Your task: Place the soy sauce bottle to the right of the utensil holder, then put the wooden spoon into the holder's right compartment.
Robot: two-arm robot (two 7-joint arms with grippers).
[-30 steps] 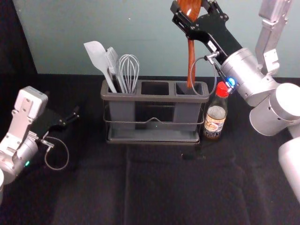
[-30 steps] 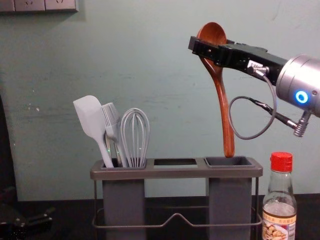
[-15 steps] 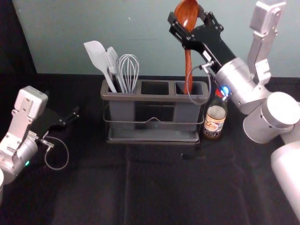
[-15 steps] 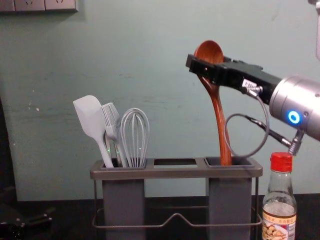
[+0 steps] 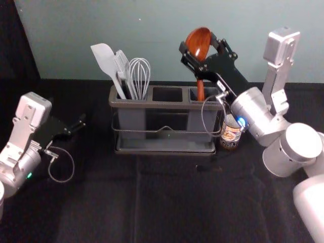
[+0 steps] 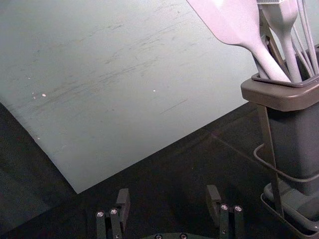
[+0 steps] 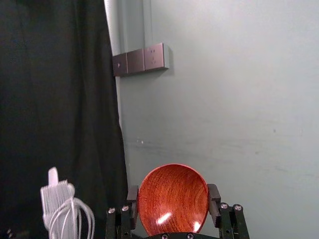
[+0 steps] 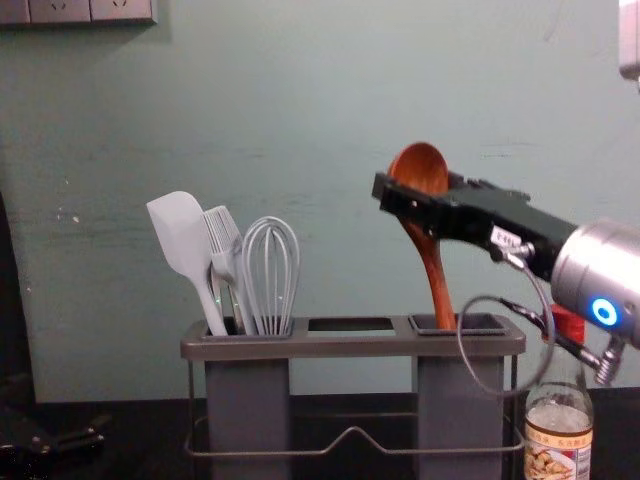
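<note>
Soft light lies evenly on the plain grey-green wall (image 5: 101,30) behind the dark grey, rectangular utensil holder (image 5: 167,106); the black cloth-covered counter (image 5: 177,197) before it stays dim, and white glare spots the glossy red-brown wooden spoon (image 7: 173,191) above it

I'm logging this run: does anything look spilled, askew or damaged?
No spill or damage shows. The soy sauce bottle stands upright, and the wooden spoon tilts slightly in the right gripper. One oddity: a small dark patch on the cloth before the utensil holder, too dim to identify.
</note>
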